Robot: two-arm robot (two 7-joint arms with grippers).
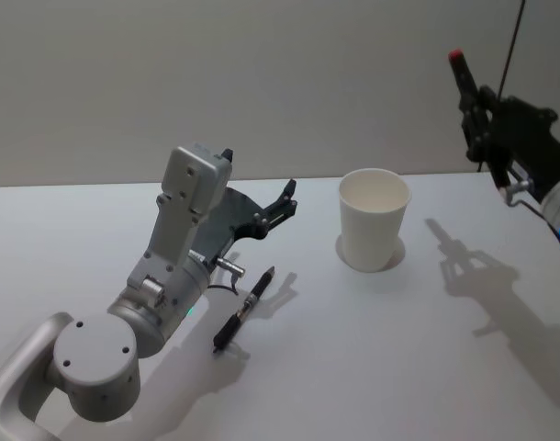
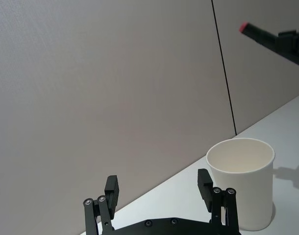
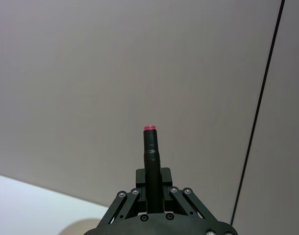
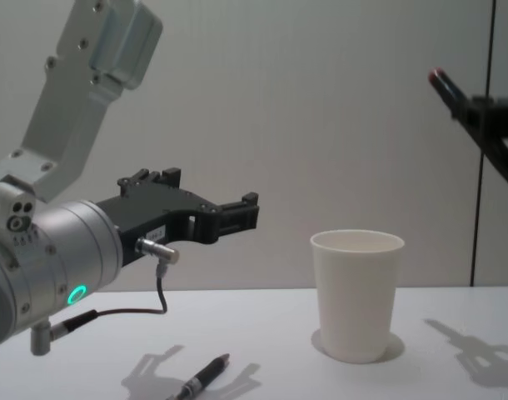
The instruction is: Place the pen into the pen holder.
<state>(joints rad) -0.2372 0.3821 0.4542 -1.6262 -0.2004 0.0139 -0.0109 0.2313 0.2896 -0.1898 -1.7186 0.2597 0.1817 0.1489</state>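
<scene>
Two pens (image 1: 245, 310) (image 1: 461, 72), one white paper cup (image 1: 374, 225), two grippers (image 2: 158, 183) (image 3: 153, 178), one table (image 1: 372, 358)

No words, numbers, brand marks or signs can be read anywhere. The cup (image 1: 375, 220) is plain white with nothing printed on it. The pen (image 1: 244, 310) on the table shows no legible marking.

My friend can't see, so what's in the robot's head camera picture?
The right gripper holds a red-tipped pen up high, right of a white paper cup on the table. The left gripper hangs open near a black pen lying there.
</scene>
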